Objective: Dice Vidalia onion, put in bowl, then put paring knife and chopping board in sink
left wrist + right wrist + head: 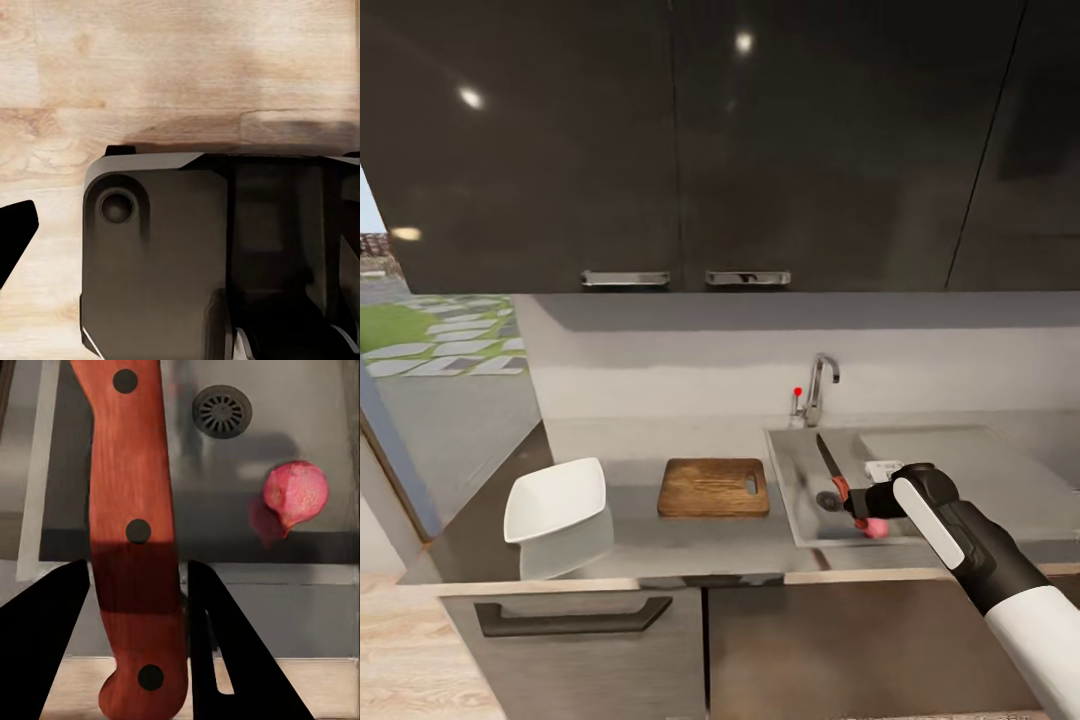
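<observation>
Item: paring knife [136,540], pinched at its handle by our right gripper [139,607], blade pointing away over the sink [800,500]. Wrist view adds onion [296,495] beside drain [222,411]. Left jaws: empty.

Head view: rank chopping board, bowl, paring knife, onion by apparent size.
1-2. chopping board and bowl: alike in apparent size, so unranked.
3. paring knife, held over the sink in the right gripper.
4. onion: smallest, partly hidden by the gripper.
</observation>
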Robot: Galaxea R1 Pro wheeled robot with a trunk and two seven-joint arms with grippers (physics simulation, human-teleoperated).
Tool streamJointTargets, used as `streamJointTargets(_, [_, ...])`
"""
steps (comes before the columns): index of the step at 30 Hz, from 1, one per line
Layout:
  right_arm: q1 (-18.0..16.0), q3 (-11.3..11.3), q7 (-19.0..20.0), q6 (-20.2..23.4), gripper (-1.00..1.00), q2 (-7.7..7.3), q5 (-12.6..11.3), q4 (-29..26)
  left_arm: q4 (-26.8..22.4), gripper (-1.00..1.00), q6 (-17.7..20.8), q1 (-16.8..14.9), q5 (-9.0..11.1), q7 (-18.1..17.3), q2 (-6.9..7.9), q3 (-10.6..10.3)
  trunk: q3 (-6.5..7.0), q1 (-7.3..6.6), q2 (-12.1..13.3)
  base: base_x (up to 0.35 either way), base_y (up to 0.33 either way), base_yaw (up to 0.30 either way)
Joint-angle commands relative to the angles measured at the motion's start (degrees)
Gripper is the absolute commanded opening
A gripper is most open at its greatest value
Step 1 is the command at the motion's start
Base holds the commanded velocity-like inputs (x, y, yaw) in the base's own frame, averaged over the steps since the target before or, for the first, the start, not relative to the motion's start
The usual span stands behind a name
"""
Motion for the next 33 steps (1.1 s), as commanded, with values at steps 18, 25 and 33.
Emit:
streamJointTargets(18, [-0.05, 0.12, -0.76, 0.07, -1.00, -0.83, -0.45, -0.02, -14.31, 1.00, 0.81, 0.01, -0.11, 0.90, -0.16, -0.35, 0.97, 0.02, -0.04, 0.000, 0.000, -0.209])
streamJointTargets(25, [-0.05, 0.10, -0.73, 0.07, -1.00, -0.84, -0.45, -0.02, -39.64, 1.00, 22.21, 0.01, -0.20, 0.54, -0.67, -19.58, 1.22, 0.02, -0.04, 0.000, 0.000, -0.105])
streamJointTargets(33, [-0.05, -0.45, -0.75, 0.07, -1.00, -0.87, -0.45, -0.02, -61.67, 1.00, 37.40, 0.01, -0.13, 0.02, -0.61, -25.81, 1.47, 0.02, -0.04, 0.000, 0.000, -0.104])
